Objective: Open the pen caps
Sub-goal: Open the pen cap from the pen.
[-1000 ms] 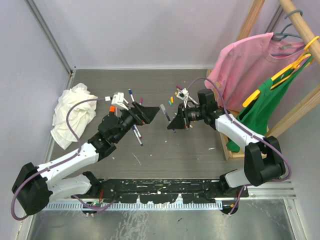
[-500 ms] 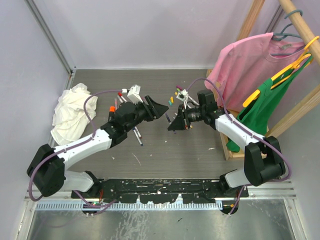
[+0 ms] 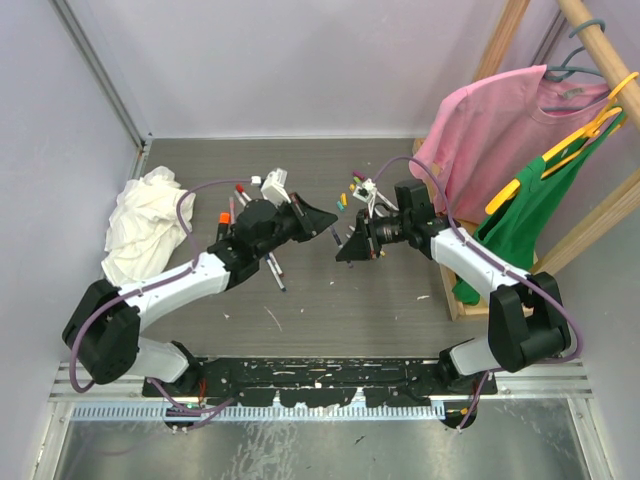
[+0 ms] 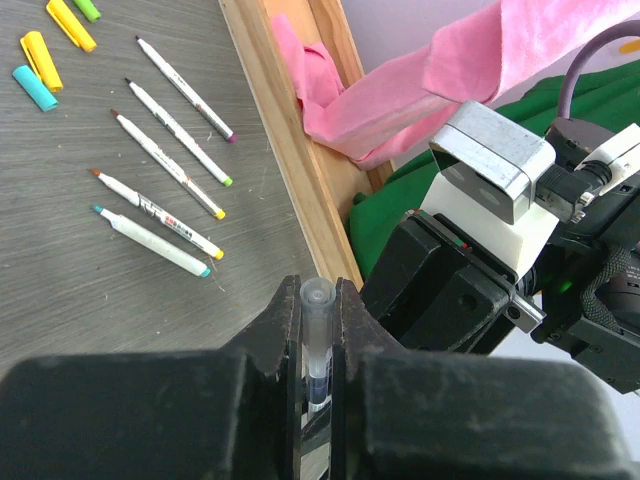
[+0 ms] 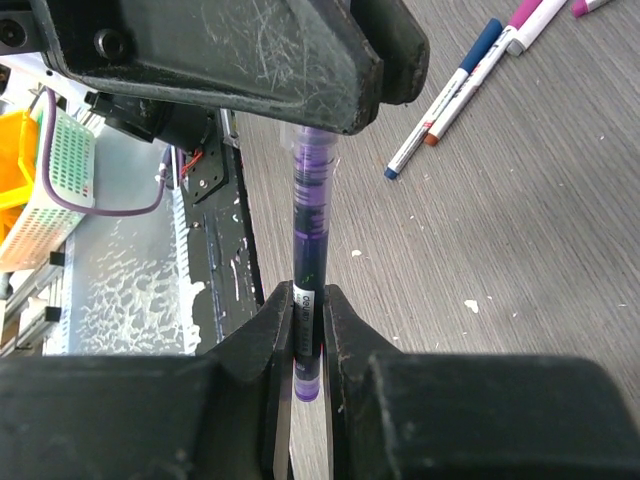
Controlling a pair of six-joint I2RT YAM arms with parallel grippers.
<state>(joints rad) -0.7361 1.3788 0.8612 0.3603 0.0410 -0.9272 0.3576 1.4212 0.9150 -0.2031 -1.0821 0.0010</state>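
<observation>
Grey wood-grain table (image 3: 330, 300) lies below, with uncapped pens (image 4: 160, 215) and loose yellow caps (image 4: 42, 58) near the wooden rack (image 4: 290, 150). Above it the cap (image 4: 318, 296) of a purple pen (image 5: 306, 210) is pinched in the closed left gripper (image 4: 317, 312). The right gripper (image 5: 306, 305) clamps the barrel. Uncapping looks ready; next, a straight pull apart along the pen's axis.

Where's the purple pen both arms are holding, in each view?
Top external: purple pen at centre, barely visible between left fingers and right fingers.
Left wrist: bottom centre, upright between the left fingers.
Right wrist: centre, rising from the right fingers.
Shared landmark: grey table, behind it in all three.
</observation>
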